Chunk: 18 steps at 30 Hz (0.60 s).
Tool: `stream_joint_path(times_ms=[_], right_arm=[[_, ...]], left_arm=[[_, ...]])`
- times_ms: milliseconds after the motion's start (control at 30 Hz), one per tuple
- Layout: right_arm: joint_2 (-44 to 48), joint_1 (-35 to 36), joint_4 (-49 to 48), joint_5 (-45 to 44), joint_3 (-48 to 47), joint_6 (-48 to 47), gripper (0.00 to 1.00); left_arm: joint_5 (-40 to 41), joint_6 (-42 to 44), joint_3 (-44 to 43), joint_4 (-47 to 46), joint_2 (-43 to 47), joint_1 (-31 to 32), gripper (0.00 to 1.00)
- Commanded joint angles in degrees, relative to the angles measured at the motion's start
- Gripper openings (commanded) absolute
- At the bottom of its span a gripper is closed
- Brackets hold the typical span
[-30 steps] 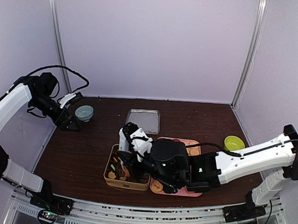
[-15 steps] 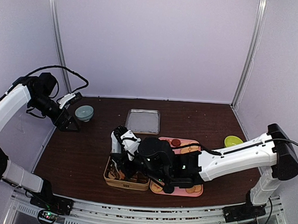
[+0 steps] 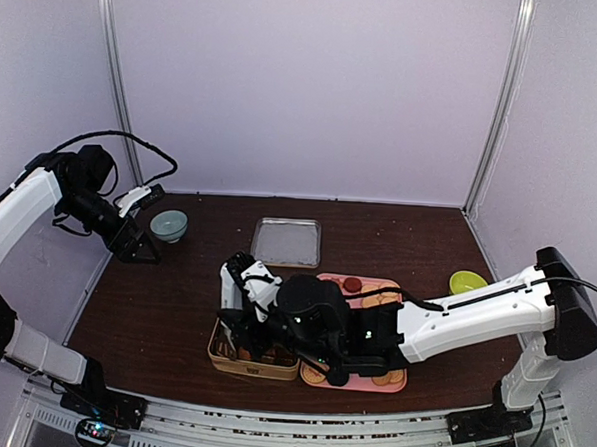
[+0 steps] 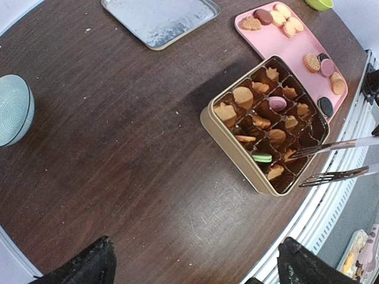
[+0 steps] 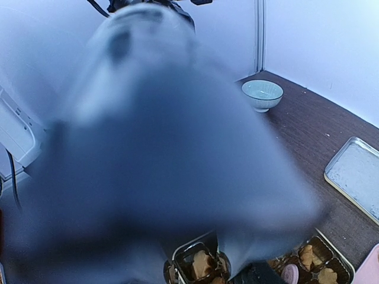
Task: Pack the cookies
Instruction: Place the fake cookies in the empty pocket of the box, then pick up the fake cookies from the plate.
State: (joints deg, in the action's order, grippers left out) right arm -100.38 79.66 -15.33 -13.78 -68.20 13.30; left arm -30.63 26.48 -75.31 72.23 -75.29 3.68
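The gold rectangular tin [image 4: 228,139], whose compartments hold many small tan, pink and green cookies [image 4: 243,97], sits by the worktop's [image 4: 118,148] near edge, just beside the pink tray [image 4: 278,44] carrying more, with bare wood open to its left and behind it. The right arm [image 3: 474,318] stretches low across the tray, and metal tongs [image 4: 331,145] hover over the tin's near end, but the right fingers [image 3: 240,303] are too hidden to tell their grip. The left fingers [image 4: 83,266] hang spread wide, raised near the pale blue bowl [image 4: 12,109].

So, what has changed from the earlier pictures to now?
The right claw, holding the tongs, moved a little left over the box, and the whole right arm swung left with it. In the last half second it hardly moved. The left arm, bowl and pink tray stayed where they were.
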Motion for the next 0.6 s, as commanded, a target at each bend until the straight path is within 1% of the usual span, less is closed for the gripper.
stream_joint_path(times_ms=[0,100,200,400,567], right_arm=[[3.6,-0.4,-3.3,-1.3,1.4,0.0,0.43],[6.3,-0.9,-3.3,-2.6,2.7,-0.2,0.42],[10.5,-1.8,-3.3,-4.4,6.0,-0.4,0.41],[22.1,-4.4,-0.5,-9.7,17.3,0.7,0.41],[32.5,-6.7,5.6,-14.4,27.7,3.6,0.41]], left_arm=[[-0.5,0.8,0.2,0.5,1.1,-0.4,0.98],[-0.6,0.8,-0.1,0.6,1.0,-0.4,0.98],[-0.5,0.9,-0.3,0.6,1.0,-0.4,0.98],[-0.7,0.9,-0.8,0.8,0.8,-0.4,0.98],[-0.9,1.0,-1.2,0.9,0.8,-0.4,0.98]])
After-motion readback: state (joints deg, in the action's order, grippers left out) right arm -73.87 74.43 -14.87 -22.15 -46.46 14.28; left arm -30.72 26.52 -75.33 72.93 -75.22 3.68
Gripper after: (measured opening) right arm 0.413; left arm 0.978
